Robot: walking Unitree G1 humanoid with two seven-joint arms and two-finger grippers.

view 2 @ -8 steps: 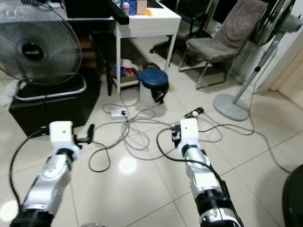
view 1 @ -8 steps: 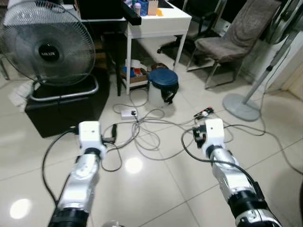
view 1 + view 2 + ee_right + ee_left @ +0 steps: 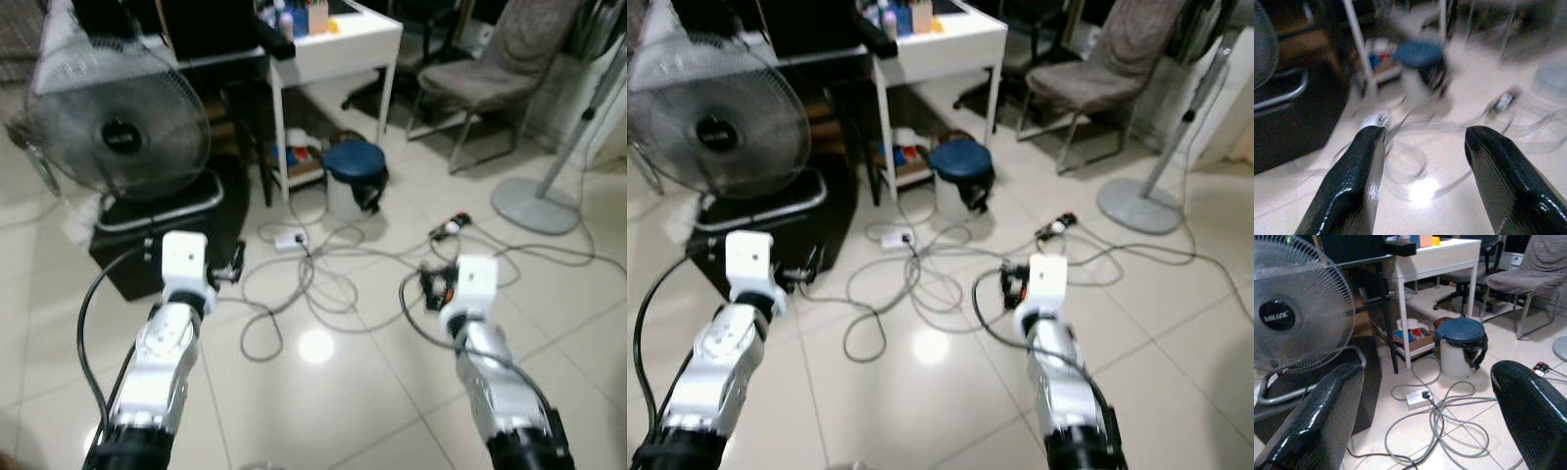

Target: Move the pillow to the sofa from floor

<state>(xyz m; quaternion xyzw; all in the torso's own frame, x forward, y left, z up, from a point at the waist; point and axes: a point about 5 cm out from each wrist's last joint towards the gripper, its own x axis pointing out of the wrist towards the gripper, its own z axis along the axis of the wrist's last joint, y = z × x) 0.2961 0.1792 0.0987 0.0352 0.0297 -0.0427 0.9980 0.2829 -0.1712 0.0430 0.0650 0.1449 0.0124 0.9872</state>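
Although the task names a pillow on the floor and a sofa, neither can be made out among what lies before the robot, so its place cannot be given. A pillow would be expected to be light, soft and yielding; a hold well into a corner or along one edge, pinching a good fold, is judged safest, since a shallow grip could slip off the cover. The left gripper is held forward over the floor, fingers spread wide with nothing between them; the right gripper is held likewise, jaws apart and empty. The floor is glossy pale tile, reflecting a ceiling light. A tangle of grey cables with a power strip is spread across it, a likely snag for feet. Beyond it stand a fan on a black box, a white table, a blue-lidded bin, a chair and a fan stand base.
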